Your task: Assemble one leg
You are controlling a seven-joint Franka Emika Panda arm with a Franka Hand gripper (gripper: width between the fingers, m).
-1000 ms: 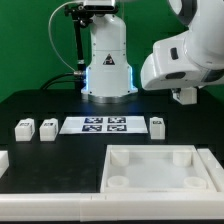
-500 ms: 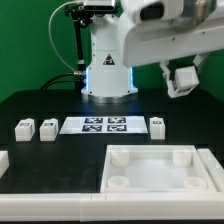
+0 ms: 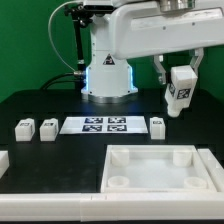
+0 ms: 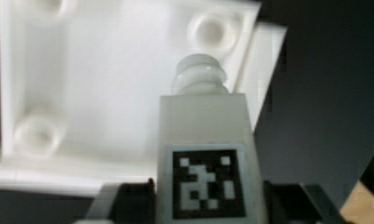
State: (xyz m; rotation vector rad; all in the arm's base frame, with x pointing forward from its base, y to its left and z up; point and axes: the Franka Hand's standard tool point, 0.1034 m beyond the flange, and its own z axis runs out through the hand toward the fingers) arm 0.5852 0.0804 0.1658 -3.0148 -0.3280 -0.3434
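Over the tray [image 3: 108, 170], hand [image 4: 202, 205] gripping tagged leg [image 3: 180, 92]

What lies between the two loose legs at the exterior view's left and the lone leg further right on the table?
The marker board, running from the inner left leg to the lone leg. Only the exterior view shows it.
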